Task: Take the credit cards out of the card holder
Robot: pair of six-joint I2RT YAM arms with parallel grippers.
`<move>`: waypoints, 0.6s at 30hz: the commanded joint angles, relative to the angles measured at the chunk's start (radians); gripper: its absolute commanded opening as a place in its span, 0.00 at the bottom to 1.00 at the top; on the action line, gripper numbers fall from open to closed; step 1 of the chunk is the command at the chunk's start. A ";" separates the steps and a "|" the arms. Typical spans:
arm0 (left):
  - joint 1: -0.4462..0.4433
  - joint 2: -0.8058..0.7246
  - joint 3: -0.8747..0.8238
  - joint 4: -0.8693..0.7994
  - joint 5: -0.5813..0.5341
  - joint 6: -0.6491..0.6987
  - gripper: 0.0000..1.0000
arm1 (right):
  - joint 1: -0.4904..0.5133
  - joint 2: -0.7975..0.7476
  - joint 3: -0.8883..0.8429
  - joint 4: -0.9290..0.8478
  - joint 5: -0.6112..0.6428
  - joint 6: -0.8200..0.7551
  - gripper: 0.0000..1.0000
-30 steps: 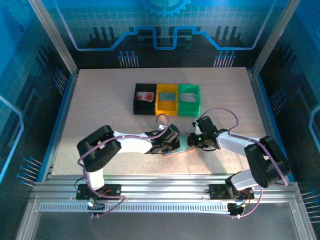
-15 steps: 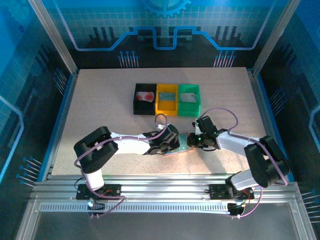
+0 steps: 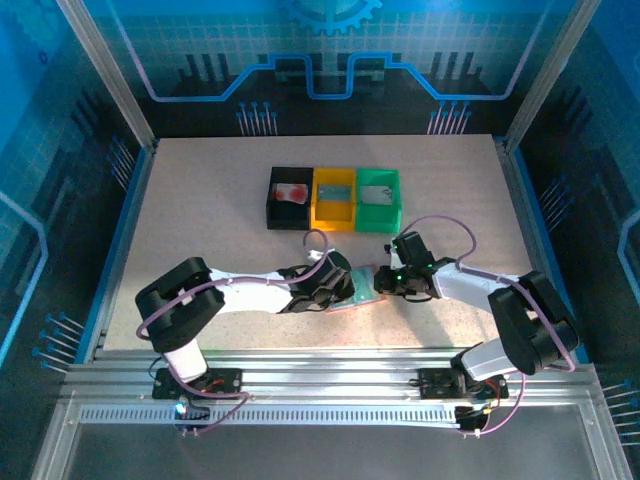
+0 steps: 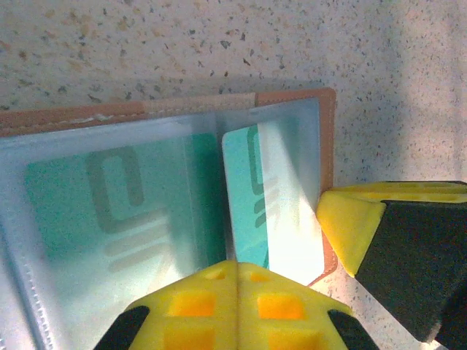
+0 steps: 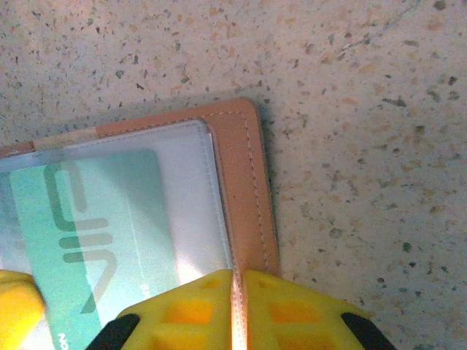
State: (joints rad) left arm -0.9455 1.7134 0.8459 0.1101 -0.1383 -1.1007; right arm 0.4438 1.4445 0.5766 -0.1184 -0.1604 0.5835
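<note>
Flanking salmon-pink bifold card holder (image 5: 249,182) with jaws together, left gripper (image 4: 235,281) and right gripper (image 5: 238,288) may drag it if teal-green plastic card (image 4: 249,171) sticks.

Bright light; glare on card holder (image 4: 168,208)

Left end effector (image 4: 237,292) closed at teal card (image 4: 277,204) lower edge; card holder (image 4: 292,96) open on speckled table (image 4: 219,36).

Speckled beige table top (image 3: 200,200), flat and evenly lit. Blue wall panels (image 3: 320,60) printed with a circuit pattern enclose the rear and both sides. Aluminium posts (image 3: 105,75) stand at the rear corners. Slotted aluminium rails (image 3: 320,375) run along the near edge.
</note>
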 commanded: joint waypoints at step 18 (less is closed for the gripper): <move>-0.006 -0.138 -0.104 0.002 -0.040 0.011 0.00 | -0.008 0.004 -0.016 -0.005 -0.022 -0.004 0.11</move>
State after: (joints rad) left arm -0.9455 1.6188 0.7692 0.1104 -0.1467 -1.1004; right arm 0.4438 1.4452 0.5766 -0.1177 -0.1627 0.5831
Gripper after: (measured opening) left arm 0.040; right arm 0.113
